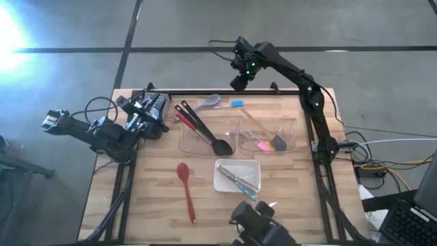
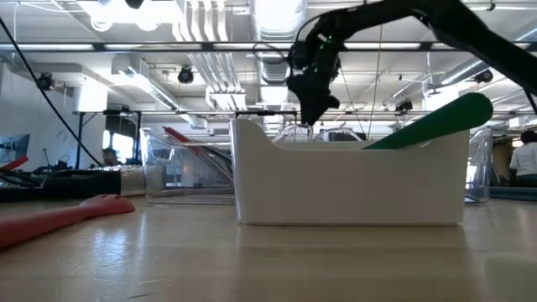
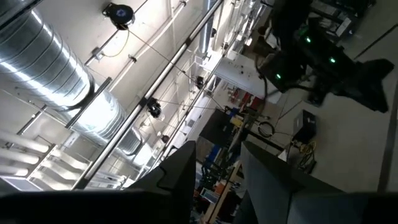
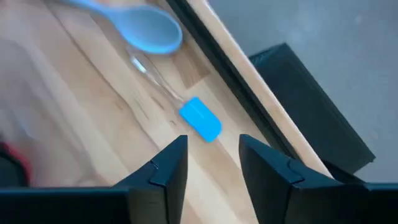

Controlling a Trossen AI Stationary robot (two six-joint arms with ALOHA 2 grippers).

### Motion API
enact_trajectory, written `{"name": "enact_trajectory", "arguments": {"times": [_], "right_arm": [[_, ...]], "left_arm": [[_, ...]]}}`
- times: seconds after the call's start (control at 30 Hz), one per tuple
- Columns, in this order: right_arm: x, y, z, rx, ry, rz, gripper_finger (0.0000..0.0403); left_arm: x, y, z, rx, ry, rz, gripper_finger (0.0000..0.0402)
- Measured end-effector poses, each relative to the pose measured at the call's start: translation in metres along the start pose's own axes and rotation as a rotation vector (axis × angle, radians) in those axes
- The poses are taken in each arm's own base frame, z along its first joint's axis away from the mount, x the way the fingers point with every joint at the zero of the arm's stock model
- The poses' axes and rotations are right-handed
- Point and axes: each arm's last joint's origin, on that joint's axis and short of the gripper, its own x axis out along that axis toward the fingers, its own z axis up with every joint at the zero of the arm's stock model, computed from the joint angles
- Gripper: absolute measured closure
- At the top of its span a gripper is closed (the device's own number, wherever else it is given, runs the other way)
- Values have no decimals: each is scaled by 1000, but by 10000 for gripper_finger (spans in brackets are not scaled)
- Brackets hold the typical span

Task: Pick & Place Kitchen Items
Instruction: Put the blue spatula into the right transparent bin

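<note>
Wooden bench (image 1: 157,198) carries, nearest its front edge, a red spoon (image 1: 185,188) lying left of the middle, with a white tray (image 1: 237,165) just beside it to the right, holding tongs (image 1: 239,181). Farther back stand two clear bins: the left bin (image 1: 188,142) has black-and-red utensils (image 1: 201,128) leaning across it, the right bin (image 1: 288,134) holds a pink spatula (image 1: 263,145) and other slim tools. Near the back edge lie a grey spoon (image 4: 140,26) and a blue spatula (image 4: 201,119), side by side. Above the back edge hangs the right end effector (image 4: 212,163), empty, fingers parted to a middling gap over the blue spatula. At the left edge rests the left end effector (image 3: 216,180), tilted upward, also empty with a moderate gap.
</note>
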Motion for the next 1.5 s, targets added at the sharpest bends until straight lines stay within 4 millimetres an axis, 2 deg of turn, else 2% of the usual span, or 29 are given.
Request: {"name": "enact_trajectory", "arguments": {"times": [0.33,0.57,0.73,1.0,1.23,1.5], "right_arm": [[77,-8,1,-87,175,-20,181],[106,-9,-1,-136,238,-43,129],[117,-8,-2,-166,264,-58,110],[121,10,-2,-254,262,-47,108],[140,16,-8,-196,295,130,120],[153,10,-9,-232,320,37,132]], "left_arm": [[0,0,0,22,8,-1,268],[0,0,0,22,8,-1,268],[0,0,0,23,8,-1,268],[0,0,0,10,7,-2,268],[0,0,0,6,7,-2,268],[0,0,0,5,7,-2,268]]}}
